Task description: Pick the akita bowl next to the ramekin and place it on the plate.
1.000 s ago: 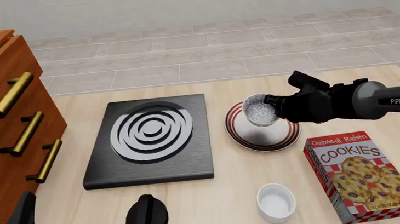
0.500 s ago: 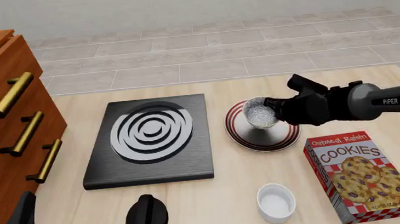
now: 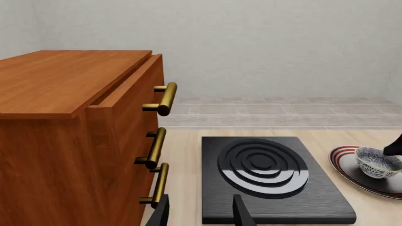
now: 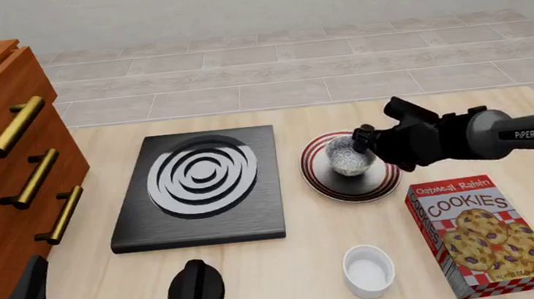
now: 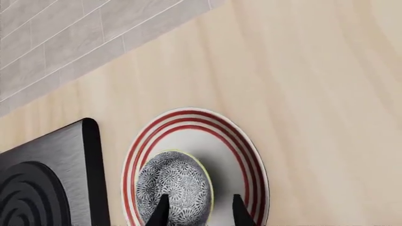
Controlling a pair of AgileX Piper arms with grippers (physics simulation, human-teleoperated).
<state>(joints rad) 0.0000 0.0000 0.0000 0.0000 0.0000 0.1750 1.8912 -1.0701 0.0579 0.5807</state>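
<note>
Bowl: the speckled bowl (image 4: pixel 348 155) sits over the middle of the red-striped plate (image 4: pixel 328 185) on the pale wooden counter (image 4: pixel 280 280), let go, its rim between the open fingers.
Right gripper: the right gripper (image 5: pixel 197 211) reaches in from the cookie-box side, one of its fingers (image 5: pixel 160 212) inside the bowl and the other outside, open around the rim nearest the arm.
Contact: the bowl looks tipped slightly in the left wrist view, and whether its foot rests fully on the plate is hard to tell.
Handling: a small, rigid, glazed dish, probably light but slick and breakable; the thin rim is the only practical hold, and a pinch there lets the bowl swing or slip, so a low, gentle release suits it.
Ramekin: the plain white ramekin (image 4: pixel 368 270) stands near the counter's front edge, well apart from the plate, beside the cookie box (image 4: pixel 484 237).
Left gripper: the left gripper (image 3: pixel 199 213) hangs near the wooden drawers (image 3: pixel 75 141), its fingers spread and holding nothing.
Other items: a black burner plate (image 4: pixel 200 187) lies just beside the plate; a black knob (image 4: pixel 195 289) sits in front of it.
Hidden: the right arm covers the plate's far right rim in the front view, and both wrist views cut off the finger bases.
</note>
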